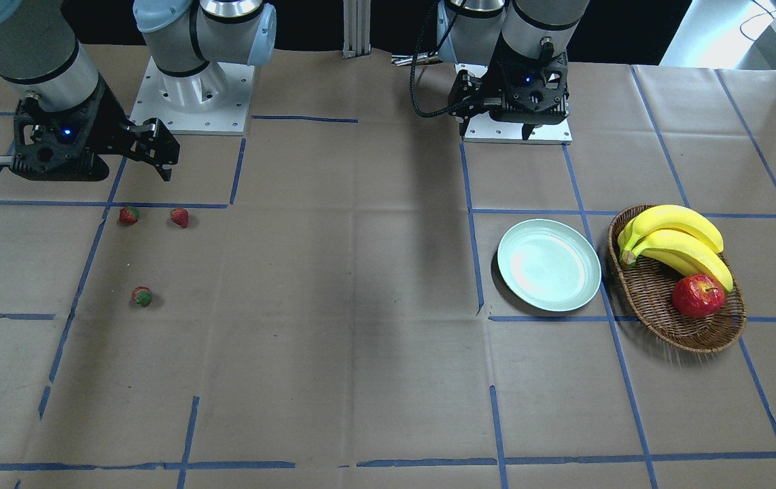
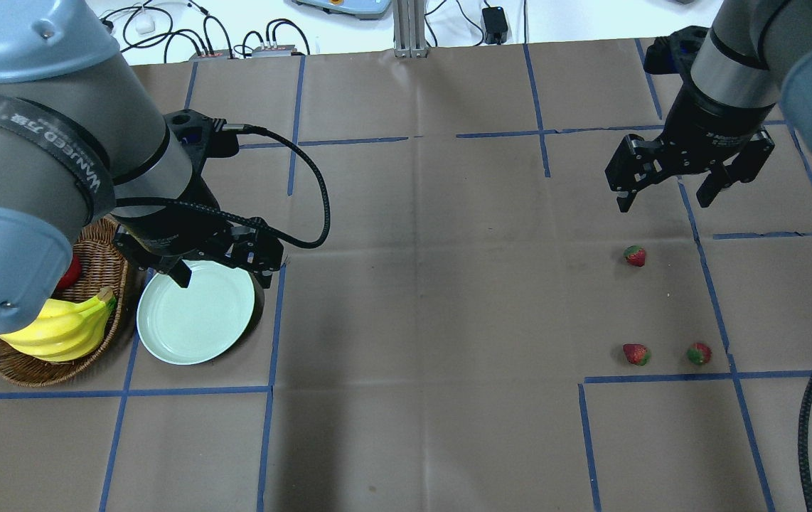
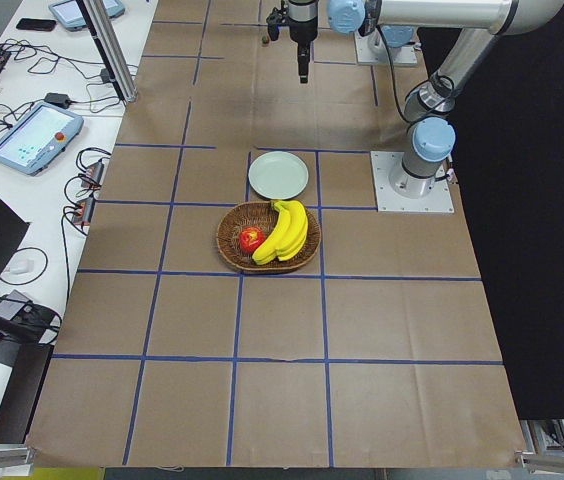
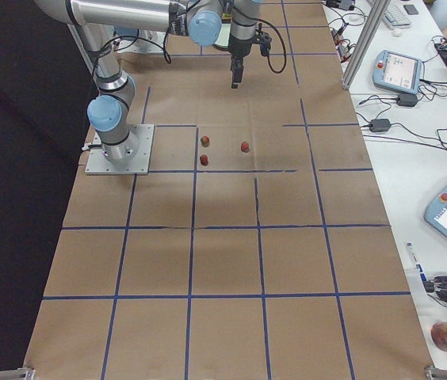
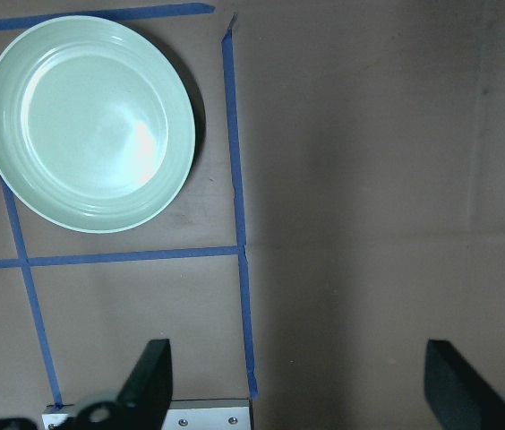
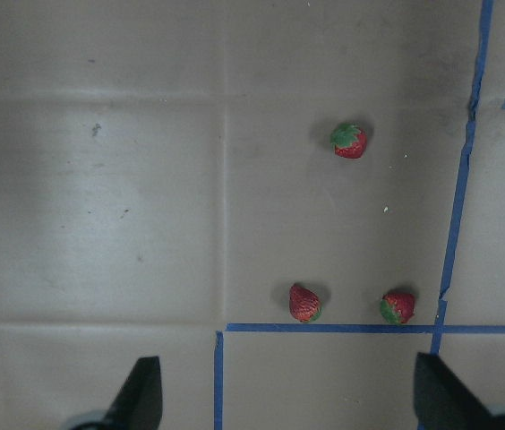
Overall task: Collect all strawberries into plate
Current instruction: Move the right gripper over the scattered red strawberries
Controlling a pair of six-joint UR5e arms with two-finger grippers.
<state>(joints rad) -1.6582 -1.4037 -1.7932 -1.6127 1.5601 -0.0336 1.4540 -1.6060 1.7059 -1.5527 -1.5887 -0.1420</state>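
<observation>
Three strawberries lie on the brown paper on my right side: two side by side (image 1: pixel 129 215) (image 1: pixel 179 217) and one farther out (image 1: pixel 142 296). They also show in the overhead view (image 2: pixel 635 255) (image 2: pixel 636 354) (image 2: pixel 699 353) and the right wrist view (image 6: pixel 350 141) (image 6: pixel 305 303) (image 6: pixel 398 306). My right gripper (image 2: pixel 664 200) hangs open and empty above the table, short of the farthest berry. The pale green plate (image 1: pixel 549 265) is empty on my left side. My left gripper (image 2: pixel 225 269) is open and empty, held high near the plate's (image 5: pixel 89 124) near rim.
An oval wicker basket (image 1: pixel 694 343) stands right beside the plate and holds a bunch of bananas (image 1: pixel 677 238) and a red apple (image 1: pixel 698 296). Blue tape lines divide the paper. Both arm base plates (image 1: pixel 191 102) sit at the robot's edge of the table.
</observation>
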